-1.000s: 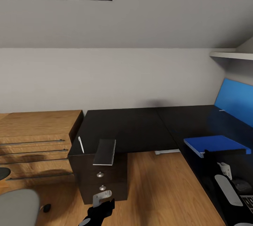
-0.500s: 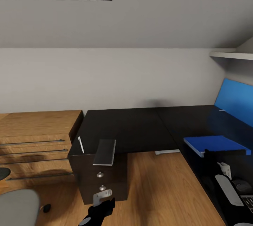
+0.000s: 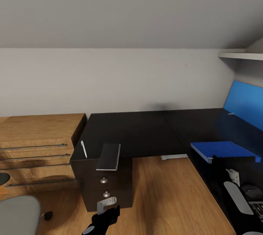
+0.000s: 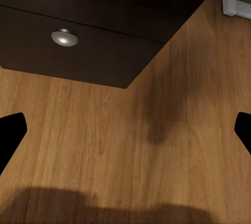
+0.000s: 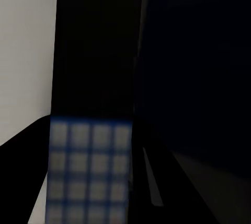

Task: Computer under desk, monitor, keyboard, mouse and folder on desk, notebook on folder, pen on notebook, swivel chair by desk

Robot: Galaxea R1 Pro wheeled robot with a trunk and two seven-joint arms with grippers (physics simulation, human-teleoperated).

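1. While stopped before the black L-shaped desk [image 3: 146, 132], looking down over wood floor toward its drawer pedestal with round silver knobs.
2. Left pincer [image 3: 106, 205] low over the floor before the pedestal; in the left wrist view, dark fingertips [image 4: 10, 135] spread wide, nothing between them.
3. Right arm [image 3: 236, 196] low beside the desk's right wing; right pincer holding the folder.
4. Notebook [image 3: 109, 156] flat at the desk's front left corner, grey cover, pale edge, overhanging the front edge slightly.
5. Pen [image 3: 84, 149], a thin white stick, near the left edge, just beside the notebook but apart from it.
6. Folder [image 3: 223, 150], thick and bright blue with white page edges, held in the right pincer over the right wing, well apart from notebook and pen.
7. Likely handling: notebook light, thin and stiff, best pinched at the overhanging edge; pen light, smooth and prone to roll, best taken across its middle.
8. Grey padded swivel chair [image 3: 16, 215] at the left, below a light-wood chest [image 3: 36, 143].
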